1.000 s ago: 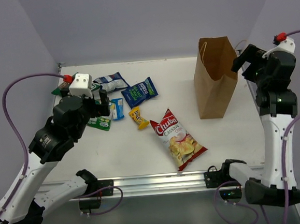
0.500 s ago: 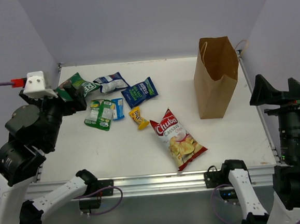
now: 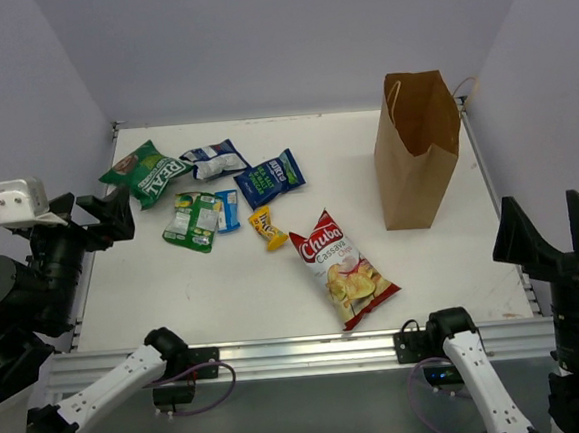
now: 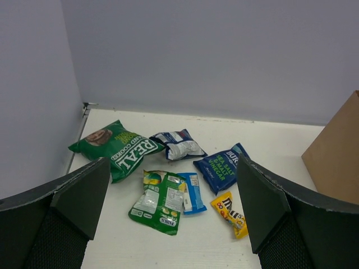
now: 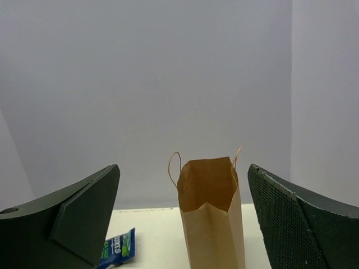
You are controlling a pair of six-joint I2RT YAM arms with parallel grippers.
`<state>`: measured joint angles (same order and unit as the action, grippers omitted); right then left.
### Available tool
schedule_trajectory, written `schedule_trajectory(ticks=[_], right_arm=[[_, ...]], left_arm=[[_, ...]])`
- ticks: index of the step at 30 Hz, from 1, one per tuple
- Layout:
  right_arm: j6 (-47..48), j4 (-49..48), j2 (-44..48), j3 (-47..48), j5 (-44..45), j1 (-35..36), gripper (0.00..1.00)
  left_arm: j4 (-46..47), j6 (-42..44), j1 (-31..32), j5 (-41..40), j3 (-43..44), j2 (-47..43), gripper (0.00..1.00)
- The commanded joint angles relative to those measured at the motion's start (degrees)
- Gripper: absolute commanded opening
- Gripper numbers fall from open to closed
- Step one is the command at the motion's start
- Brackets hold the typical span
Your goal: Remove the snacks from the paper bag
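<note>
The brown paper bag (image 3: 420, 156) stands upright at the back right, mouth open; its inside (image 5: 208, 182) shows nothing. Snacks lie out on the table: red Chuba bag (image 3: 344, 267), green bag (image 3: 148, 170), blue-white packet (image 3: 215, 159), dark blue bag (image 3: 269, 177), green-white packet (image 3: 194, 221), small yellow packet (image 3: 266, 227). My left gripper (image 3: 94, 214) hangs open off the table's left edge, facing these packets (image 4: 159, 200). Off the near right corner, my right gripper (image 3: 554, 236) is open and faces the bag (image 5: 213, 224). Neither holds anything.
A small light-blue packet (image 3: 228, 209) lies against the green-white one. Lilac walls close the table at the back and both sides. A metal rail (image 3: 300, 351) runs along the near edge with the arm bases.
Both arms have drawn back from the table, the left one away from the packets to the left edge, the right one away from the bag to the near right. Packets and bag stay put.
</note>
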<state>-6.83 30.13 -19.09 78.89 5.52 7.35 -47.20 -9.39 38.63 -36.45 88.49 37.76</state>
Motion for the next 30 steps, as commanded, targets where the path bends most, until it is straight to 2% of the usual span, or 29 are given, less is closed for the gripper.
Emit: schedule_trajectory(ticks=[1,9,30], right_arm=[[2.8,-3.5,0.6,-2.2,2.5,1.3,0.99],[3.5,-4.5,0.5,-3.9,2.1,2.0,0.99],[3.6,-4.6,1.5,-5.3,1.2,2.8,0.99]], left_arm=[[-0.4,1.0,-0.4,0.2,-1.9,-2.5,1.00],[-0.2,0.4,-0.4,-2.8,-3.8,-5.1,1.00],[-0.8,-1.1,-0.4,2.4,-7.2,-2.7,1.00]])
